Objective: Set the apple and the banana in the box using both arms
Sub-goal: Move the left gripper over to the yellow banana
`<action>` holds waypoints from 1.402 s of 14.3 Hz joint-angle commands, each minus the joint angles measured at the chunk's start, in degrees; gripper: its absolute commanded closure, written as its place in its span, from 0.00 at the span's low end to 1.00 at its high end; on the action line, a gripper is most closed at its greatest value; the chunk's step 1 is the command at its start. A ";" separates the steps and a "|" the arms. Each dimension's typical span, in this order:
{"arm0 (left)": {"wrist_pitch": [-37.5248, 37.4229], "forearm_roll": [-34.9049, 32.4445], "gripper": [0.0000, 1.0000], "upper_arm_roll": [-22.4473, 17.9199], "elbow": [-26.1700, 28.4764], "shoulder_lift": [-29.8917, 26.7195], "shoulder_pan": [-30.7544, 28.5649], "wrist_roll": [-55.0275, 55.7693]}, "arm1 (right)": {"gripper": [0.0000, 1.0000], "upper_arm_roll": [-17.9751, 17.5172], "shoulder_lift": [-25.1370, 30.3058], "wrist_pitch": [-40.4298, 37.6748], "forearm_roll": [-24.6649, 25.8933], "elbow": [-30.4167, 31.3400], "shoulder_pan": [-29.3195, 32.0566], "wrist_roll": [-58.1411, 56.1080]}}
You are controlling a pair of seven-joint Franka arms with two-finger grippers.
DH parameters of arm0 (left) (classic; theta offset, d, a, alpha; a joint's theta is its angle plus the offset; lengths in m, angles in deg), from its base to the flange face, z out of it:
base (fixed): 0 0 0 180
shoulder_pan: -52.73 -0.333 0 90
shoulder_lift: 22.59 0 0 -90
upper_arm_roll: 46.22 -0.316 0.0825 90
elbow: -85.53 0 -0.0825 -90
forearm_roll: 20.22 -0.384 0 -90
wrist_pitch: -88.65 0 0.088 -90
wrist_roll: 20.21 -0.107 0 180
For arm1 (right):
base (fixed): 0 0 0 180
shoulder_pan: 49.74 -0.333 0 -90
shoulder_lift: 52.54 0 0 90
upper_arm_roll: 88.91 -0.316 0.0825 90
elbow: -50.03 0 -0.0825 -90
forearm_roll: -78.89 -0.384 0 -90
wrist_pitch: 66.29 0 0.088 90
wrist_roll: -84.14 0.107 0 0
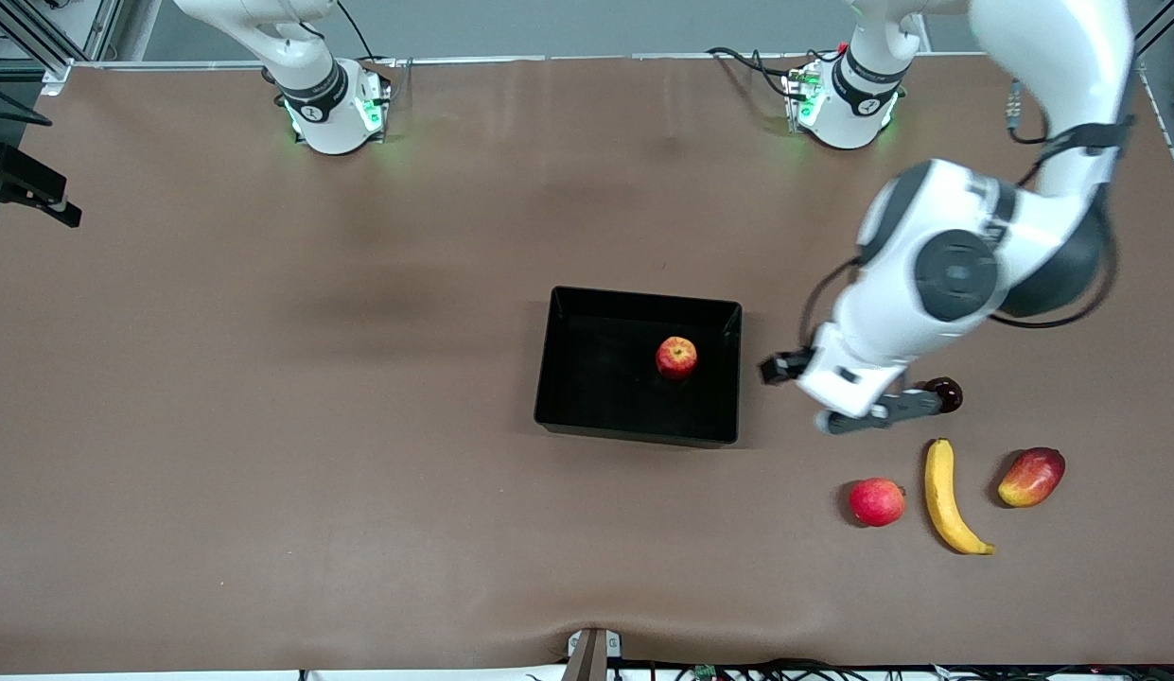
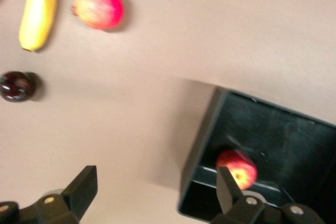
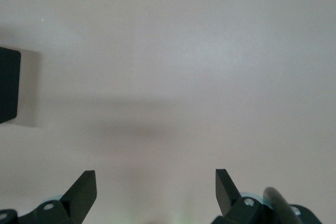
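The apple (image 1: 676,357) lies inside the black box (image 1: 568,416) at mid-table; it also shows in the left wrist view (image 2: 237,167), inside the box (image 2: 202,145). The banana (image 1: 946,497) lies on the table toward the left arm's end, nearer to the front camera than the box; it also shows in the left wrist view (image 2: 38,9). My left gripper (image 1: 875,413) (image 2: 156,177) is open and empty over bare table between the box and the banana. My right gripper (image 3: 155,176) is open and empty over bare table; it shows at the left edge of the front view.
A red-pink round fruit (image 1: 876,501) (image 2: 98,5) and a red-yellow mango (image 1: 1031,477) lie on either side of the banana. A dark round fruit (image 1: 944,394) (image 2: 17,86) lies beside the left gripper. A black corner (image 3: 8,85) shows at the edge of the right wrist view.
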 commanded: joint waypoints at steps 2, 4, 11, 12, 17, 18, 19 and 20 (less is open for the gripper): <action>4.08 -0.91 0.00 0.35 0.00 2.70 -6.85 -7.97 | 0.00 -0.73 -0.98 -2.87 2.65 -1.78 1.27 -0.27; 8.48 -2.48 0.00 0.26 0.00 4.55 -8.61 -14.55 | 0.00 -0.82 -0.98 -3.13 3.10 -1.78 1.36 -0.27; 26.75 -4.95 0.00 0.26 0.09 15.27 -17.49 -24.43 | 0.00 -0.82 -1.33 -2.17 4.50 -1.69 1.63 -0.19; 28.17 -4.96 0.00 0.26 0.09 16.41 -17.58 -24.52 | 0.00 -0.82 -1.33 -2.17 4.50 -1.69 1.54 -0.18; 36.44 -6.71 0.03 -1.67 0.09 22.04 -17.67 -25.66 | 0.00 -0.82 -1.33 -2.43 4.50 -1.69 1.80 -0.18; 36.62 -7.85 0.04 -2.81 0.09 22.22 -17.32 -25.75 | 0.00 -0.82 -1.33 -2.52 4.50 -1.69 1.71 -0.18; 36.63 -9.16 0.05 -3.60 0.09 22.14 -17.15 -25.75 | 0.00 -0.82 -1.33 -2.43 4.50 -1.69 1.71 -0.18; 36.63 -10.13 0.05 -3.70 0.09 22.22 -17.23 -25.83 | 0.00 -0.82 -1.42 -2.52 4.50 -1.69 1.71 -0.18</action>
